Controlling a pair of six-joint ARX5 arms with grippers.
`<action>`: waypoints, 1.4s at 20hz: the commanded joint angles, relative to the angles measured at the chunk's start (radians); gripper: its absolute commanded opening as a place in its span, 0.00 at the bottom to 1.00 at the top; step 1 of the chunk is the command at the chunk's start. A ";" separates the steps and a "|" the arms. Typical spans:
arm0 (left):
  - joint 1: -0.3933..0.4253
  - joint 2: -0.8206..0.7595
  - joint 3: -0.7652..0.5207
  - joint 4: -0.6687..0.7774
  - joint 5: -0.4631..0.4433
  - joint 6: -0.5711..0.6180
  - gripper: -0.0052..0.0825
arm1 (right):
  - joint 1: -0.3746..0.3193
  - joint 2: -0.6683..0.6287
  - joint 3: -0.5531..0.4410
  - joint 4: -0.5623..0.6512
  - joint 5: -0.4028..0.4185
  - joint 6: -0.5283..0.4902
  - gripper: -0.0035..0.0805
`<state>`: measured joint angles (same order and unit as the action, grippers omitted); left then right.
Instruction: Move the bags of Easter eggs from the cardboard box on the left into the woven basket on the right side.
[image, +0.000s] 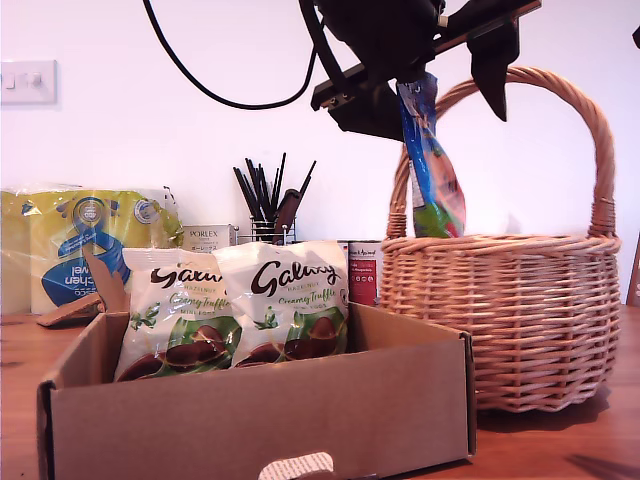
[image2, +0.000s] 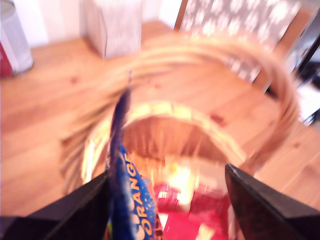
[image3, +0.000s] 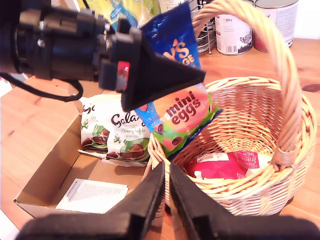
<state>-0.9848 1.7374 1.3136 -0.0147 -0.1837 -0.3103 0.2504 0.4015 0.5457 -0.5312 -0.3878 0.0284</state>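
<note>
My first gripper hangs open above the woven basket, its fingers spread wide in the blurred first wrist view. The blue-orange Terry's bag dangles against one finger, its lower end level with the basket rim. A red bag lies in the basket bottom. Two white-green Galaxy bags lean upright in the cardboard box at the exterior view's left. My second gripper is shut on nothing, close to the near side of the basket.
Behind the box stand a yellow kitchen-towel pack, a white Porlex box, a wire utensil holder and tins. A paper sheet lies on the box floor. The basket's tall handle arches beside my first gripper.
</note>
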 joint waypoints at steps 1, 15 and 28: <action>-0.005 0.037 -0.002 0.019 0.008 0.004 0.77 | 0.005 -0.006 -0.014 0.010 -0.007 0.002 0.03; -0.001 0.171 -0.002 0.232 0.053 0.129 0.85 | 0.005 -0.006 -0.013 0.010 -0.026 0.002 0.03; 0.014 0.159 0.030 0.099 0.221 0.907 0.85 | 0.005 -0.006 -0.013 0.012 -0.026 0.002 0.03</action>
<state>-0.9791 1.9152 1.3331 0.0784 0.0353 0.5831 0.2504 0.4015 0.5457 -0.5270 -0.4099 0.0288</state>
